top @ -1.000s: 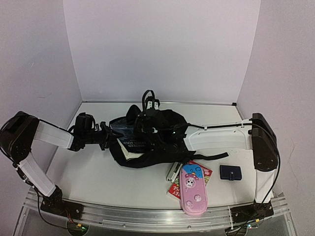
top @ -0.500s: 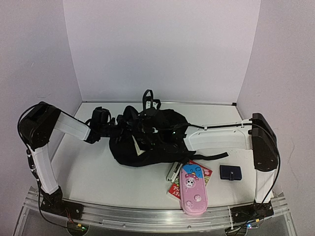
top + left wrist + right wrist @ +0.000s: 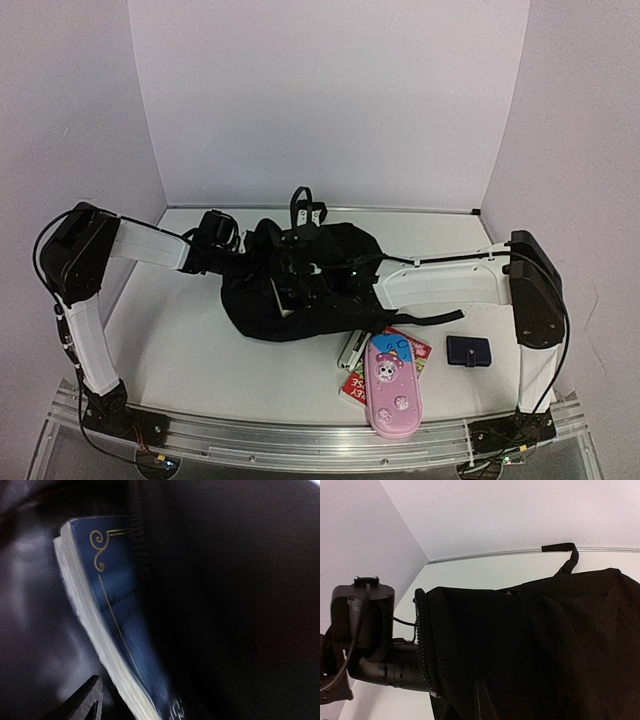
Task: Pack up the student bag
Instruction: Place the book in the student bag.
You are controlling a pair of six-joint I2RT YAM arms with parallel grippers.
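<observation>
The left arm (image 3: 150, 245) has pushed further in since a moment ago, and the book that stuck out of the bag back then can barely be seen from above now

Closest to me on the table (image 3: 180, 350) lies the pink pencil case (image 3: 390, 388), sitting partly on a red booklet (image 3: 412, 350). Just to its right is a little dark-blue pouch (image 3: 468, 350). They are not packed yet.

Behind them, in the middle of the table, slumps the student bag (image 3: 290, 315), big, black and squashy. The right pincer (image 3: 300, 265) is at the bag's mouth. Its camera doesn't show its tips clearly, so I cannot tell if it is pinching the edge.

The left pincer (image 3: 82, 705) is deep inside. Only one dark tip shows, next to a blue book (image 3: 120, 605) with gold lines, so I cannot tell if it is gripping.

I think the bag is light but very floppy. It will sag and fold, and its mouth will flop shut if nobody holds it up. The edge of the opening looks best to hold, or the loop (image 3: 303, 203) at the far end
</observation>
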